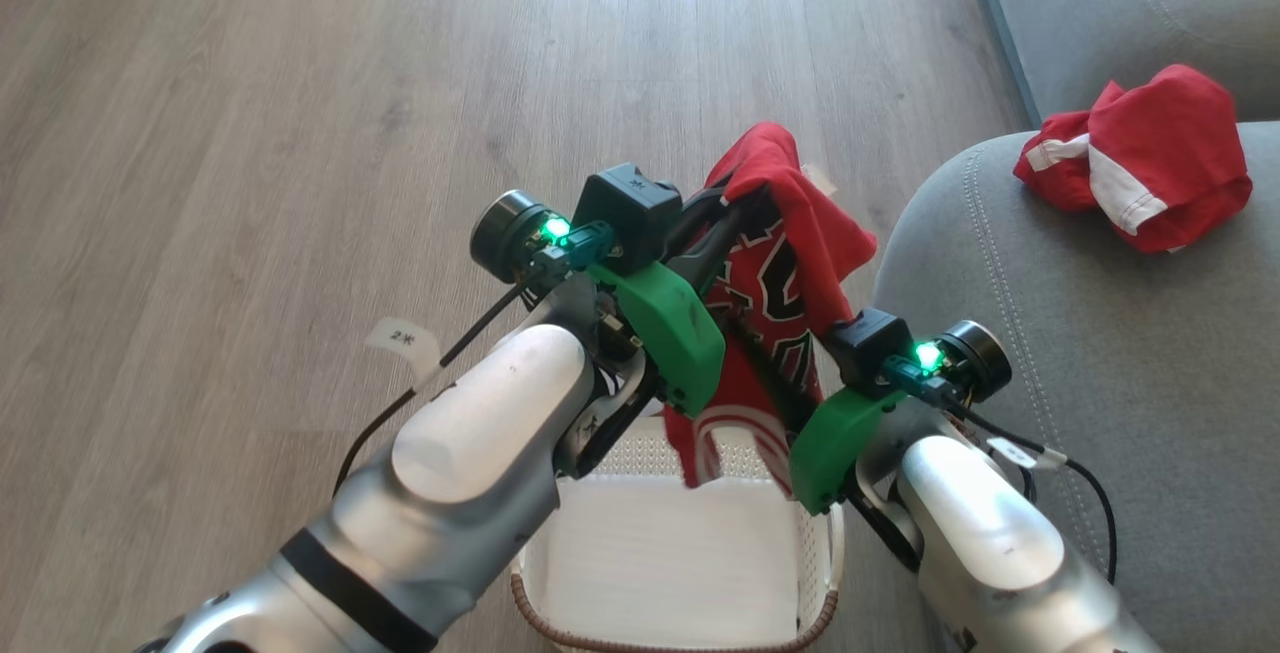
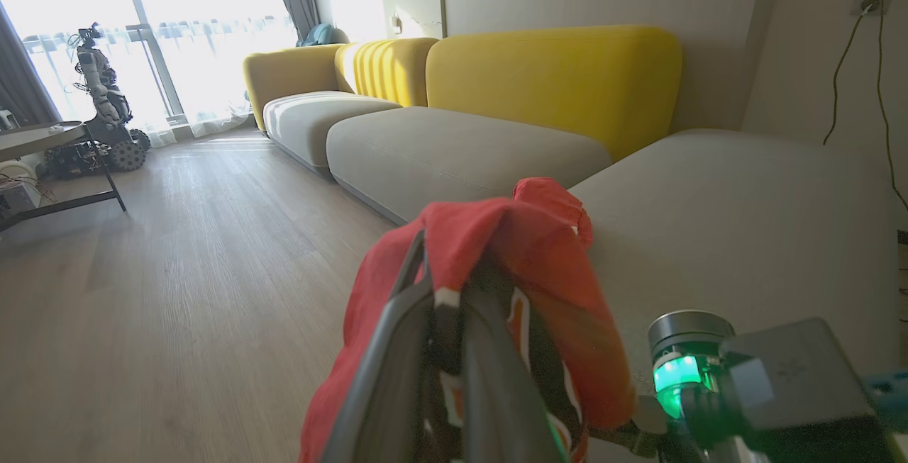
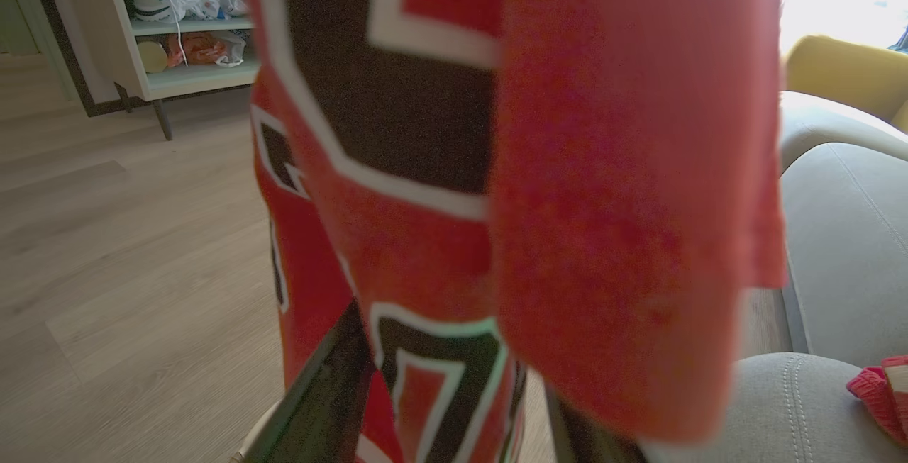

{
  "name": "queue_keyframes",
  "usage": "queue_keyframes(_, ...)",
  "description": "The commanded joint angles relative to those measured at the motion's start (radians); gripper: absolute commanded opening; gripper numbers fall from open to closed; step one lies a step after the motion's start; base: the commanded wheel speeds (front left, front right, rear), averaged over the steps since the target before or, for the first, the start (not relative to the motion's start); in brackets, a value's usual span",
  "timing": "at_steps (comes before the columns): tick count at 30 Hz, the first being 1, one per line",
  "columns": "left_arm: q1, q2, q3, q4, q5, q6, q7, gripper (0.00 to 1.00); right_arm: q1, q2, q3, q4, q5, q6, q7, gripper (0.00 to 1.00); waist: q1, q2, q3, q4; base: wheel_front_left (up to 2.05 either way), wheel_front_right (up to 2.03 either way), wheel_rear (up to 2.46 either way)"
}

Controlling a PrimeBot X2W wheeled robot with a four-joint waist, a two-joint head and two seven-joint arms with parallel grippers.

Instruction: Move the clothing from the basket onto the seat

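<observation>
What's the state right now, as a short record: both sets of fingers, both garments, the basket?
left fingers: shut on the jersey, holding it up above the basket
right fingers: open, one on each side of the hanging jersey
jersey: draped over the left fingers, lower edge hanging over the basket
other red garment: crumpled on the seat
basket: on the floor beside the seat, nothing lying on its visible bottom
left to do: jersey onto the seat
</observation>
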Motion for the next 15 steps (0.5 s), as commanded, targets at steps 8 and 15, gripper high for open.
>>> queue_keyframes(8, -0.018, 0.031, 0.058, 0.002, -0.031, 0.027, -0.045, 0.00, -0.050, 0.007, -0.001, -0.030, 0.060, 0.007, -0.021, 0.00, 0.0000, 0.0000, 0.005, -0.012, 0.00, 0.00, 0.00)
queue_keyframes(15, 0.032, 0.026, 0.080, 0.051, -0.066, 0.037, -0.103, 1.00, -0.051, 0.006, -0.039, -0.063, 0.055, 0.007, -0.021, 0.00, 0.0000, 0.0000, 0.006, -0.043, 0.00, 0.00, 0.00)
